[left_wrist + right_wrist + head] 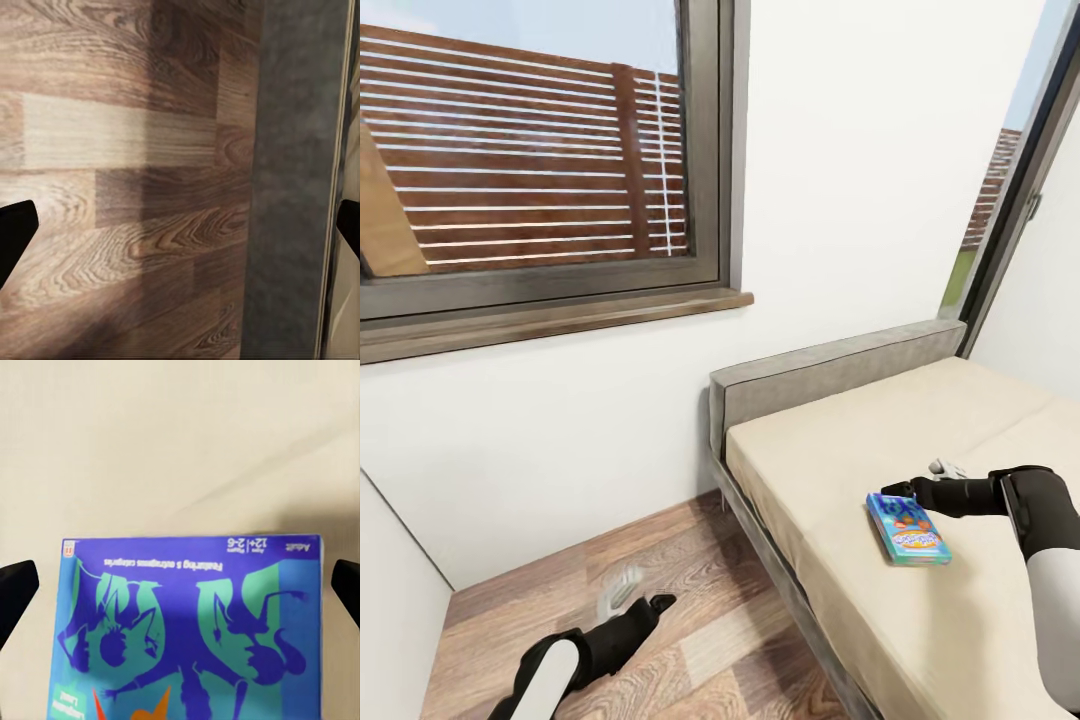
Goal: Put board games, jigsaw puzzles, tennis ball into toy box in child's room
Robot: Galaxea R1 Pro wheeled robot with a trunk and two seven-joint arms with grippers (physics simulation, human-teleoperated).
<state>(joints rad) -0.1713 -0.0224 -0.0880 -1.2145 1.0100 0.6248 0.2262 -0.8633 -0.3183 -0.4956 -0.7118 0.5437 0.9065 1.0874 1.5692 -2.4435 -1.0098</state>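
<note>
My left end effector (645, 610) hangs spread over the wood floor (690, 560), idle. My right end effector (890, 489), fingers parted, hovers above the teal-blue board game (907, 529) on the bed (840, 450); I'd centre before descending and clamping its edges.

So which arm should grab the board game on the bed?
Right. The right gripper hangs open just above the teal-blue board game on the bed, fingers straddling it in the wrist view; the left gripper is low over the floor.
</note>
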